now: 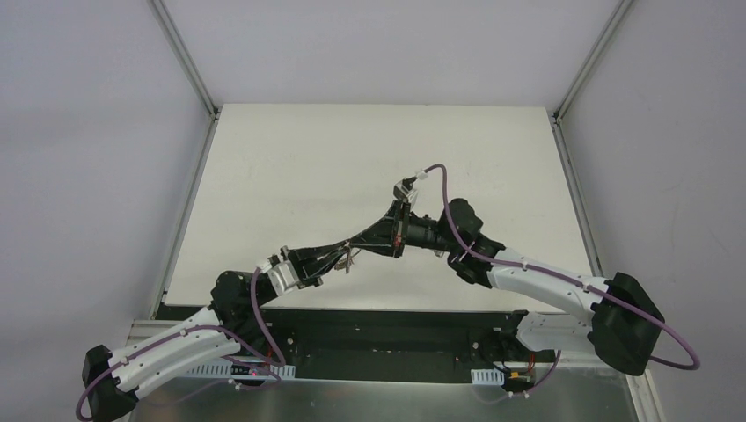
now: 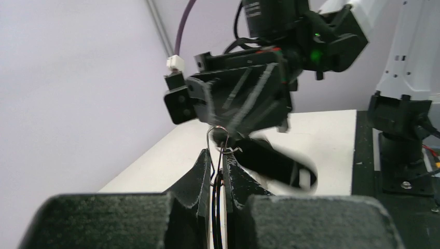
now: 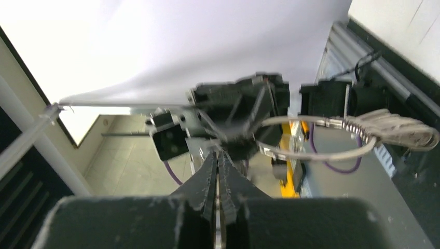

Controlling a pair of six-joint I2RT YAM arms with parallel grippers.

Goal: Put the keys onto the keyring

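My left gripper (image 2: 219,155) is shut on the keyring (image 2: 217,136), a thin silver wire ring seen edge-on between its fingers, with a wire loop sticking out past the tips. In the right wrist view the keyring (image 3: 290,119) curves off to the right with its small metal piece (image 3: 394,130). My right gripper (image 3: 217,154) is shut, with a thin strip between its fingers. It meets the left gripper tip to tip above the table (image 1: 369,158). A small black lump, seemingly the black key head (image 2: 223,136), sits at the wire loop. The blue key is out of view.
Both arms meet over the near middle of the white table, the left gripper (image 1: 350,248) against the right gripper (image 1: 396,230). A purple cable (image 1: 444,189) loops above the right wrist. Metal frame posts (image 1: 185,61) stand at the table's far corners.
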